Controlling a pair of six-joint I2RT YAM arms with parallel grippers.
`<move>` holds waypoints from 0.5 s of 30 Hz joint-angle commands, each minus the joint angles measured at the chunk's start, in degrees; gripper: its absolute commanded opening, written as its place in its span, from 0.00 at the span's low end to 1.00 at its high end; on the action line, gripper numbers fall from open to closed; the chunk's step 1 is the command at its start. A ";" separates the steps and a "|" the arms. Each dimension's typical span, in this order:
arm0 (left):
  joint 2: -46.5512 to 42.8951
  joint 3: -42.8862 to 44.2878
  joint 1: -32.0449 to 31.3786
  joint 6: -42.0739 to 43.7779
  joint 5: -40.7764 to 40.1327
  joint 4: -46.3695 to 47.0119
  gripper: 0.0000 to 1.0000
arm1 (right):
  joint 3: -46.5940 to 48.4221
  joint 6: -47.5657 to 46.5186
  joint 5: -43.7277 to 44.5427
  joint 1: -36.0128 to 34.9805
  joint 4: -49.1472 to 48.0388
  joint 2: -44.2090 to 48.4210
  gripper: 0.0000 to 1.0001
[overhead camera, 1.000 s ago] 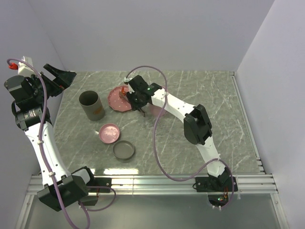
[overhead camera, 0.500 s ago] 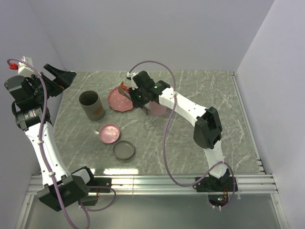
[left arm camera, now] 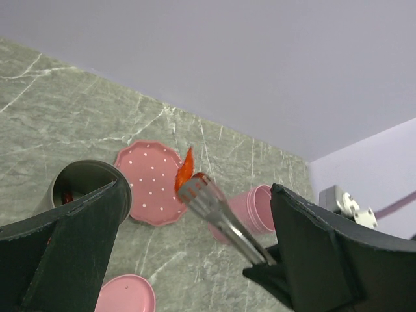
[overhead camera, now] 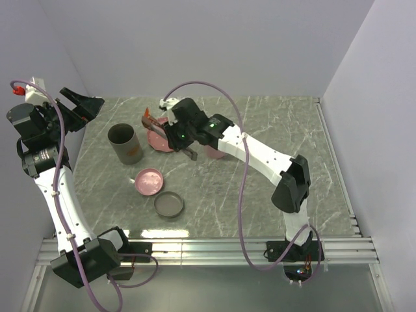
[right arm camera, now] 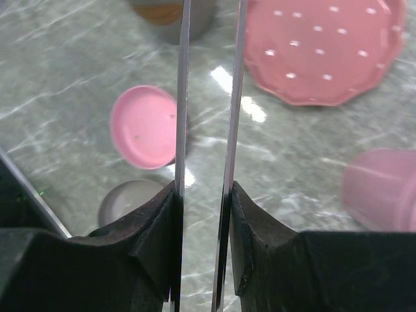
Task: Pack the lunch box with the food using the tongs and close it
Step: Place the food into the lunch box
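Holding one pair of long silvery metal tongs (left arm camera: 224, 221), my right gripper (right arm camera: 203, 195) squeezes their two arms nearly parallel; the tips pinch one red-orange food strip (left arm camera: 186, 170). They hang over the worktop's (overhead camera: 279, 130) back-left part, by the one pink dotted plate (left arm camera: 146, 185), pointing left and toward the back edge. My right wrist view crops the tips. Red shows inside the grey cylindrical lunch box (overhead camera: 125, 144), count unclear. My left gripper (overhead camera: 83, 104) gapes wide, empty.

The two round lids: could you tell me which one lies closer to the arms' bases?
The grey lid. It lies nearer them, while the pink lid lies beyond it, toward the upright grey container.
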State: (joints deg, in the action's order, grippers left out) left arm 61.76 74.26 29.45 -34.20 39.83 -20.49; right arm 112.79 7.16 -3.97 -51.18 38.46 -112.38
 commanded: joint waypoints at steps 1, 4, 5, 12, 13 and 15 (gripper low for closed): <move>-1.02 0.89 0.34 -0.43 0.77 1.86 0.99 | 5.76 -1.18 0.19 -2.43 -1.11 0.41 0.37; -1.20 0.01 0.34 -1.49 1.12 2.56 0.99 | 9.19 -1.44 0.28 -3.75 -0.75 -1.79 0.37; -1.64 -0.43 0.34 -1.66 1.12 2.91 0.99 | 9.98 -1.45 0.62 -4.19 -0.67 -2.40 0.37; -1.38 0.01 0.34 -0.44 0.86 1.68 0.99 | 16.14 -1.71 0.89 -6.39 -0.57 -7.15 0.37; -1.29 0.27 0.26 -0.35 0.86 1.60 0.99 | 15.97 -1.53 0.89 -6.56 -1.71 -7.76 0.37; -1.29 0.45 0.34 -0.69 1.03 1.59 0.99 | 15.88 -1.45 0.54 -6.74 -2.59 -8.47 0.37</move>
State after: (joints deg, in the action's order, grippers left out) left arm 61.23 73.30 29.45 -35.14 39.83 -20.01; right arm 126.41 6.24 -3.90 -57.23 38.92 -119.46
